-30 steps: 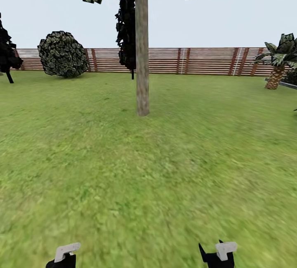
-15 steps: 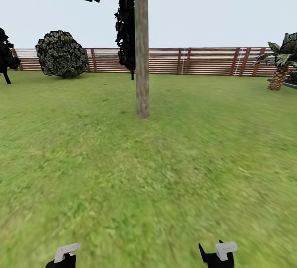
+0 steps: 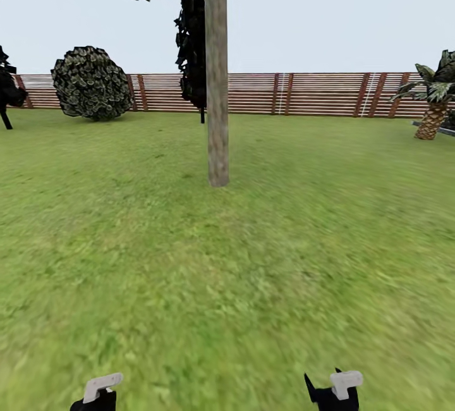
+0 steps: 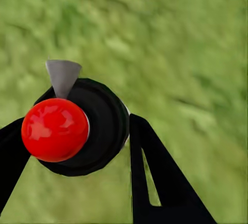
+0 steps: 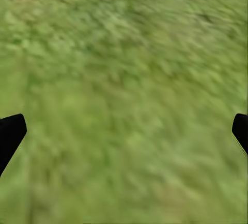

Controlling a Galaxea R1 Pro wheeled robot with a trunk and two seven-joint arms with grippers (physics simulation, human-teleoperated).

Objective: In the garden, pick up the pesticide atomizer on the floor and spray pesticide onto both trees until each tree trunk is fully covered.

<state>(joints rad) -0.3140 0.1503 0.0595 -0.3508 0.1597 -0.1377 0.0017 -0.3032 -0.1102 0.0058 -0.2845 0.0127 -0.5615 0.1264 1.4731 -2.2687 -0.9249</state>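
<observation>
One tree trunk (image 3: 218,82) stands far ahead; left end effector (image 4: 111,152) grasps the atomizer (image 4: 77,128), right end effector (image 5: 124,131) released. Next: drive closer, aim nozzle.

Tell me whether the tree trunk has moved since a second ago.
No. The tree trunk stays planted in the grass; its base sits slightly lower in the head view, and the fence and bush shifted too, so the camera moved.
</observation>
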